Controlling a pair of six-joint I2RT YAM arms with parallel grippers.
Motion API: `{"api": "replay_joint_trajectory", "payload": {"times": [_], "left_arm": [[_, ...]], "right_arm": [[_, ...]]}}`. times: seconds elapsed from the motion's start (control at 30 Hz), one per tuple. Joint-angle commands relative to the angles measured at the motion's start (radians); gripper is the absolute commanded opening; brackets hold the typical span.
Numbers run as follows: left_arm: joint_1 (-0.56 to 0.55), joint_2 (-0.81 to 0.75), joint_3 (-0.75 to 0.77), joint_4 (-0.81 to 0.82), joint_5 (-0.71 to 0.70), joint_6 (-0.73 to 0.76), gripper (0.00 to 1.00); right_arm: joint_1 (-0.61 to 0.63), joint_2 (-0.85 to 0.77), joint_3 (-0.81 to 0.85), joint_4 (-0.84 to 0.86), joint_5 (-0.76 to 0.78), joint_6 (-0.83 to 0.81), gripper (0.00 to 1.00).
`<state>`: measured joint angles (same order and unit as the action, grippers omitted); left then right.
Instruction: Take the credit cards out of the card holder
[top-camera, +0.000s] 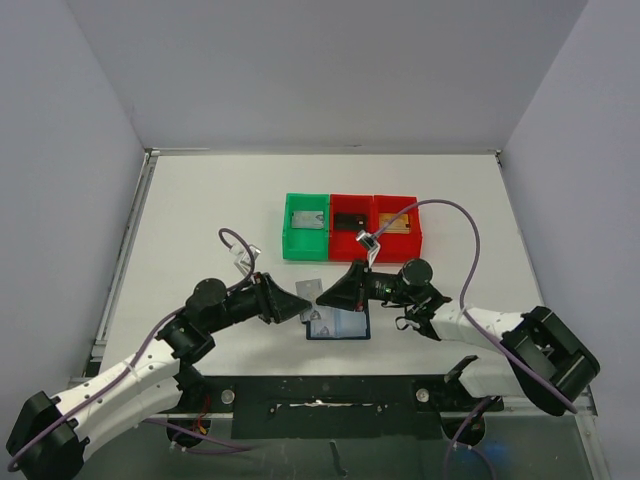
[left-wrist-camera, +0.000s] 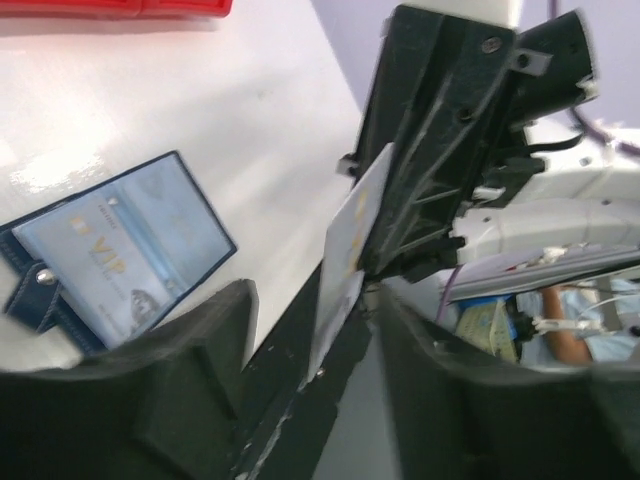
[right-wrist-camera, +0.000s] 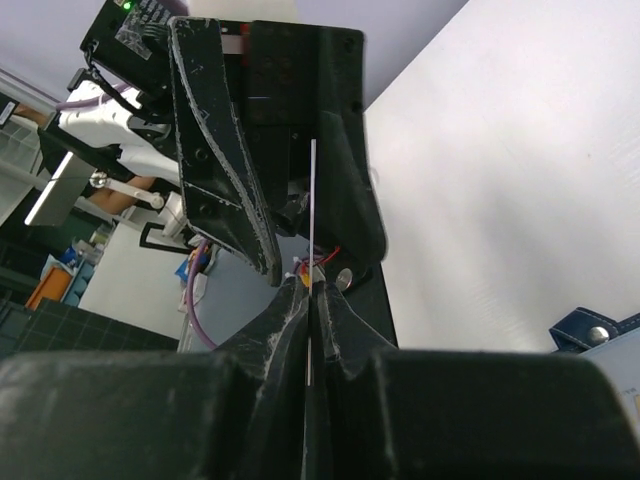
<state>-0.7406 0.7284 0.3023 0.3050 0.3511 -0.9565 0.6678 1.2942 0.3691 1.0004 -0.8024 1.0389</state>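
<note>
The card holder (top-camera: 338, 325) lies open and flat on the table, with a pale card showing in its inner pocket (left-wrist-camera: 120, 250). Just above it, a silver-grey credit card (top-camera: 309, 291) hangs in the air between the two grippers. My right gripper (right-wrist-camera: 312, 290) is shut on one end of the card, seen edge-on (right-wrist-camera: 313, 200). My left gripper (left-wrist-camera: 315, 300) faces it with its jaws apart on either side of the card's other end (left-wrist-camera: 350, 250), and its fingers (left-wrist-camera: 190, 390) are not pressing on the card.
A green bin (top-camera: 290, 240) and two red bins (top-camera: 340, 248) (top-camera: 412, 245) stand in a row behind the grippers. They hold a grey, a black and a tan flat piece. The arm bases and a dark rail run along the near edge.
</note>
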Motion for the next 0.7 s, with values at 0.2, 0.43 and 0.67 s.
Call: {"api": "replay_joint_trajectory", "payload": {"times": [0.2,0.43,0.67], "left_arm": [[-0.003,-0.181,0.142,-0.477,-0.152,0.007,0.74],[-0.003,-0.276,0.200,-0.681,-0.222,-0.003,0.74],[-0.003,-0.265,0.236,-0.756,-0.270,0.011,0.75]], "right_arm": [[0.061,-0.242,0.018,-0.307,0.151,-0.184,0.00],[0.067,-0.390,-0.043,-0.449,0.247,-0.216,0.00],[0.066,-0.488,-0.035,-0.618,0.336,-0.305,0.00]]}}
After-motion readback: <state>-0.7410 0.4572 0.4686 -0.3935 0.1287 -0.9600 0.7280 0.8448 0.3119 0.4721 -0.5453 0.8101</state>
